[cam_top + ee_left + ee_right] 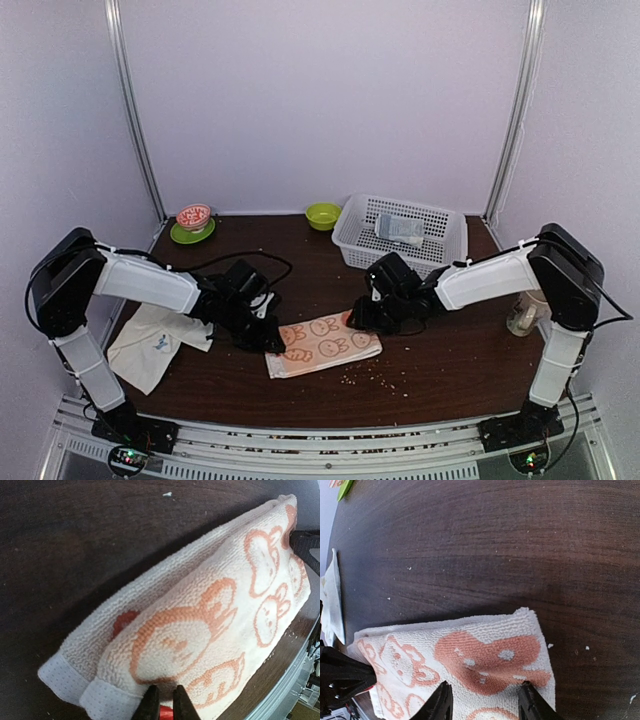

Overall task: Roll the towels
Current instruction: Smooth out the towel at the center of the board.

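1. Fingertips of the left gripper sat nearest the lens. Its jaws stood almost shut, with only a thin slot between them, and appeared to pinch the hem at the left end of the patterned towel.
2. The right gripper hung over the towel's far right corner. Its jaws stood about half open, straddling the cloth and holding nothing.
3. The patterned towel lay folded flat near the middle of the surface, between both grippers. The plain towel lay rumpled at the near left, apart from both grippers.
4. Handling, as judged: the terry was light, soft and limp, and would sag or unfold if lifted by one corner. The best hold was on the hemmed end, at both corners together, to start an even roll.
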`<action>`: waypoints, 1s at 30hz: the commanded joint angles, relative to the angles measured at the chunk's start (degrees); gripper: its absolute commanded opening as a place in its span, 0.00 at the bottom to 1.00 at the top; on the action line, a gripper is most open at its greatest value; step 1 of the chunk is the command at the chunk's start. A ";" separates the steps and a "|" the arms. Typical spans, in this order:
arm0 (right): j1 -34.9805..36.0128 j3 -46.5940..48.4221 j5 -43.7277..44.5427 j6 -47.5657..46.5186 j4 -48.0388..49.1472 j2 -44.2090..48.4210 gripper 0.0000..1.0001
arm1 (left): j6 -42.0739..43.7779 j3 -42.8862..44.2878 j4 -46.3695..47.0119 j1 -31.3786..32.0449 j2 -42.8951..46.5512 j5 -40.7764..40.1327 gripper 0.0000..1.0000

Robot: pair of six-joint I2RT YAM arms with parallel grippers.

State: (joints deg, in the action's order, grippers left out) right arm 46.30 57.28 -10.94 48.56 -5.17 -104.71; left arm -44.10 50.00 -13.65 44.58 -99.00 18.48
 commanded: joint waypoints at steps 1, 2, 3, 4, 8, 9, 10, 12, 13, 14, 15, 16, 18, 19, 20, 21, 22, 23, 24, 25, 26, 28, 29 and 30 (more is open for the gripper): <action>-1.95 -2.08 -1.34 3.97 0.85 -1.78 0.46 | 1.76 -4.50 -4.36 -0.54 -1.91 -4.44 0.13; -2.04 -2.30 -1.48 3.14 1.10 -0.71 0.47 | 2.16 -4.63 -4.82 -0.54 -1.34 -4.79 0.14; -1.89 -2.62 -2.34 2.08 2.08 0.42 0.50 | 2.63 -4.48 -5.15 -0.50 -0.65 -4.85 0.18; -1.65 -2.70 -3.48 0.79 2.57 1.78 0.52 | 3.13 -4.10 -5.61 -0.52 0.26 -4.81 0.23; 0.43 0.54 -1.60 -5.14 -4.05 7.35 0.60 | 5.96 1.57 -10.87 -0.54 3.61 -5.15 0.45; 0.91 1.24 -0.87 -6.24 -5.87 8.50 0.60 | 6.71 3.33 -12.68 -0.54 4.43 -5.35 0.49; 1.31 1.67 -0.37 -6.88 -7.34 9.54 0.60 | 7.19 5.02 -14.09 -0.50 5.35 -5.53 0.52; 2.38 1.40 0.67 -7.46 -8.99 11.07 0.60 | 7.48 7.21 -15.13 -0.37 7.00 -5.63 0.58; 3.23 1.06 0.93 -7.77 -9.26 11.59 0.59 | 7.69 8.30 -15.55 -0.35 7.36 -5.05 0.59; 3.89 0.75 0.95 -7.89 -9.42 11.66 0.58 | 7.88 9.75 -16.34 -0.37 7.29 -4.90 0.59; 4.61 0.26 0.80 -7.99 -9.22 11.44 0.57 | 8.04 11.03 -16.77 -0.35 7.11 -4.92 0.59; 5.38 -0.12 0.67 -7.97 -8.90 10.94 0.56 | 8.18 11.96 -16.92 -0.31 6.89 -4.78 0.59; 6.52 -0.68 0.28 -7.80 -8.29 9.35 0.52 | 8.25 13.63 -16.75 -0.31 6.23 -4.60 0.58; 6.92 -0.98 0.08 -7.28 -7.79 8.72 0.49 | 8.18 14.06 -16.23 -0.36 5.77 -4.57 0.57; 7.28 -1.68 -0.09 -6.80 -6.73 8.23 0.48 | 8.01 14.47 -15.83 -0.42 5.03 -4.54 0.54; 7.65 -2.17 -0.27 -6.32 -5.73 7.78 0.46 | 7.92 14.96 -15.37 -0.45 4.02 -4.11 0.52; 7.86 -2.58 -0.37 -5.96 -5.16 7.37 0.44 | 7.93 15.51 -14.88 -0.46 2.76 -3.36 0.48; 8.12 -2.67 -0.40 -5.89 -5.05 6.92 0.43 | 8.09 15.88 -14.34 -0.46 1.67 -2.55 0.43; 8.37 -2.80 -0.34 -5.84 -5.15 6.56 0.41 | 8.01 16.07 -13.89 -0.46 0.56 -2.14 0.39; 8.62 -3.12 -0.26 -5.80 -5.23 6.39 0.41 | 7.97 16.11 -13.57 -0.46 -0.37 -2.12 0.36; 8.67 -3.51 -0.23 -5.69 -5.30 6.22 0.40 | 8.03 16.01 -13.52 -0.46 -1.19 -2.36 0.33; 8.73 -4.62 -0.15 -5.36 -5.38 6.03 0.39 | 8.10 14.95 -13.26 -0.58 -2.68 -3.19 0.27; 8.68 -5.31 -0.31 -5.13 -5.36 6.01 0.39 | 7.99 14.05 -12.87 -0.86 -3.07 -3.55 0.24; 8.72 -6.02 -0.51 -4.81 -5.11 5.94 0.39 | 7.77 12.80 -12.20 -1.24 -3.45 -3.62 0.21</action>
State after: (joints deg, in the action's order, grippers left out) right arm 54.74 53.43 -11.84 42.52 -10.87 -98.21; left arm -36.67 65.14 -27.83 44.40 -100.68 15.25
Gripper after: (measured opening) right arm 0.392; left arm 0.252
